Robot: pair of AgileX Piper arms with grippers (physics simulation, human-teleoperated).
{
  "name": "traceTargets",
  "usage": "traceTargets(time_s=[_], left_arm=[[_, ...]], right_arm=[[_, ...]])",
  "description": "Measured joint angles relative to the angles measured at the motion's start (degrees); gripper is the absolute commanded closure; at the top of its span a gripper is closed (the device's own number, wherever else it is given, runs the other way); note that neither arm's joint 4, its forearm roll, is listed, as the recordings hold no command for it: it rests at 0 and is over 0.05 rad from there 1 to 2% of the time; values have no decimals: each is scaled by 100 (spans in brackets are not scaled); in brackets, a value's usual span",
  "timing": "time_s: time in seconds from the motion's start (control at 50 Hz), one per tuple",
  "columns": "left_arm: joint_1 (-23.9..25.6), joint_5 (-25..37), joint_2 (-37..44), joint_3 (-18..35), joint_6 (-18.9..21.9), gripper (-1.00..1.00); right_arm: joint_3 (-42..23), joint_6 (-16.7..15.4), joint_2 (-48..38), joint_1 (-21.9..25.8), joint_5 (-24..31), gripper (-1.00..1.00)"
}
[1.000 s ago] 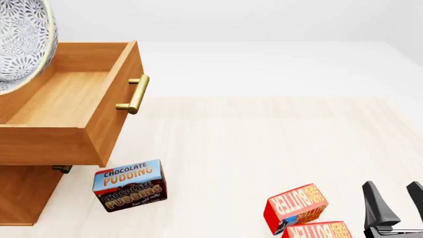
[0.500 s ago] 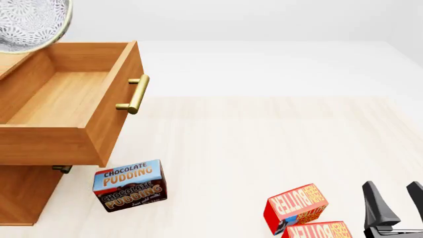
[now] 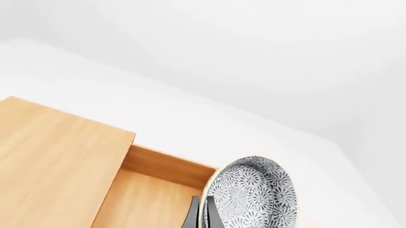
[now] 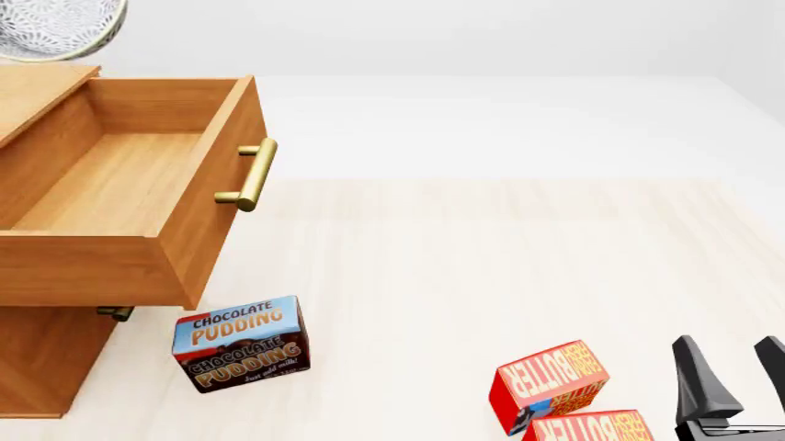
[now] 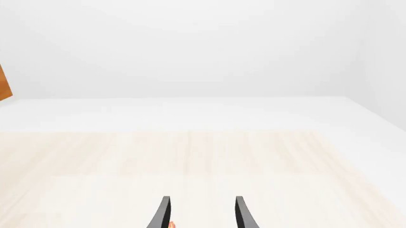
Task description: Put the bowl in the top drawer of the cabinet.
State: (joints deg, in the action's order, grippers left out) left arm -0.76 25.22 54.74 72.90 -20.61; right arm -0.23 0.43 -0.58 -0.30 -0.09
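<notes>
Front view, far upper left corner: we see only the lower edge of the bowl, cut off by the frame, above the cabinet top and clear of it. Left wrist view: the bowl is tipped on edge, its patterned inside facing the camera, and our left gripper is pinching its rim, one dark finger on each side of the wall. Below it in that view sit the cabinet's flat top and the back inner corner of the top drawer.

In the front view the top drawer is pulled out wide at left, with bare wooden floor showing and the brass handle on its front panel. Under the drawer, lower left, a chocolate pudding box stands on the table, beside the cabinet's base.

Lower right of centre: two red boxes, one tilted, the other partly cut by the bottom edge, close together.

Far lower right corner: our right gripper hangs low, fingers spread, nothing between them. Right wrist view agrees.
</notes>
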Motion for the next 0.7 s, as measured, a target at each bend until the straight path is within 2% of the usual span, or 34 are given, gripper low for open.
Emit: traceTargets(time_s=[0.26, 0.7], left_arm=[[-327, -188, 415, -33, 11, 100], [-474, -645, 1074, -412, -26, 100]], right_arm=[[0, 0, 0, 0, 0, -100], [0, 0, 0, 0, 0, -100]])
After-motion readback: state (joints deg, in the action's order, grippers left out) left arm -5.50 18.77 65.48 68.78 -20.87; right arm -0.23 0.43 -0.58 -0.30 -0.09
